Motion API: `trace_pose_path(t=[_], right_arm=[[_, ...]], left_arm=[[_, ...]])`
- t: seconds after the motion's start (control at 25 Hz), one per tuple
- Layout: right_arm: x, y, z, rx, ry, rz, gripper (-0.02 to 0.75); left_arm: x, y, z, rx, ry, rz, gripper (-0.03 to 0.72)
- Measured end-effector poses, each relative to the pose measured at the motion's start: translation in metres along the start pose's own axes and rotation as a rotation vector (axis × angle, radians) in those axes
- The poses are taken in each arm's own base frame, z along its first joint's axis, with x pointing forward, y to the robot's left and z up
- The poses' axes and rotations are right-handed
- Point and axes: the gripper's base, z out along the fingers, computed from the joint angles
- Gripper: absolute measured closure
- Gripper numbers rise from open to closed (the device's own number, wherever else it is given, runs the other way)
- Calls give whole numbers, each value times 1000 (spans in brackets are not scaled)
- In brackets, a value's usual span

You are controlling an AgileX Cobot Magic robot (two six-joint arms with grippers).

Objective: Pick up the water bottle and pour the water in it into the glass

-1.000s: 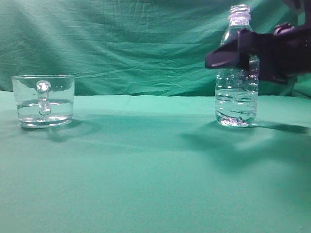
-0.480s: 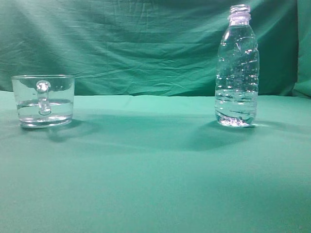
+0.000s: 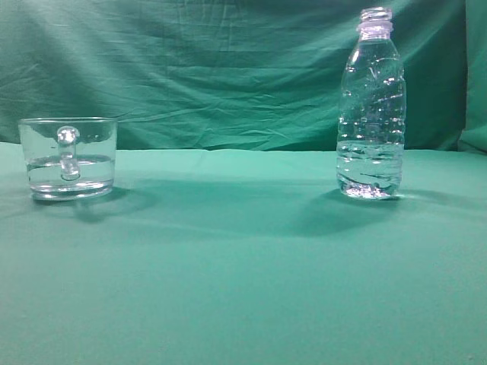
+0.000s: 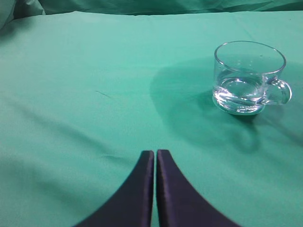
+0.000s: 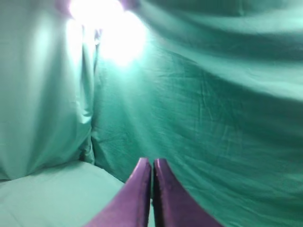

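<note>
The water bottle (image 3: 371, 106) stands upright and uncapped on the right of the green table, with water in its lower part. The glass (image 3: 68, 157) stands at the left, handle toward the camera, holding some water. In the left wrist view the glass (image 4: 248, 78) is at the upper right, well ahead of my left gripper (image 4: 155, 152), which is shut and empty. My right gripper (image 5: 152, 161) is shut and empty, pointing at the green backdrop; the bottle is out of its view. Neither gripper shows in the exterior view.
A green cloth (image 3: 243, 258) covers the table and a green backdrop (image 3: 228, 68) hangs behind it. A bright light glare (image 5: 109, 23) shows at the top of the right wrist view.
One second ago the right gripper was at the bottle's upper body in the exterior view. It has since left that view. The bottle and glass have not moved.
</note>
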Motion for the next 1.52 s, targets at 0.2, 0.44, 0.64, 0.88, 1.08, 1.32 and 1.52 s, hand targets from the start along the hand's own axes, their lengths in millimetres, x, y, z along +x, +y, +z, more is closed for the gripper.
trace_pose_path(t=[0.2, 0.44, 0.64, 0.88, 1.08, 1.32, 1.52], right_arm=[[-28, 23, -24, -90, -90, -126, 738], [-50, 36, -48, -53, -165, -195, 738], [-60, 16, -73, 292, -169, 56, 738], [-20, -4, -100, 658, 248, 158, 738], [6, 13, -120, 573, 352, 16, 738], [58, 32, -153, 551, 359, -1, 738], [111, 40, -170, 547, 417, 21, 738]], left_arm=[[0, 0, 0, 0, 0, 0, 688], [0, 0, 0, 0, 0, 0, 688], [0, 0, 0, 0, 0, 0, 688], [0, 0, 0, 0, 0, 0, 688], [0, 0, 0, 0, 0, 0, 688], [0, 0, 0, 0, 0, 0, 688], [0, 0, 0, 0, 0, 0, 688]])
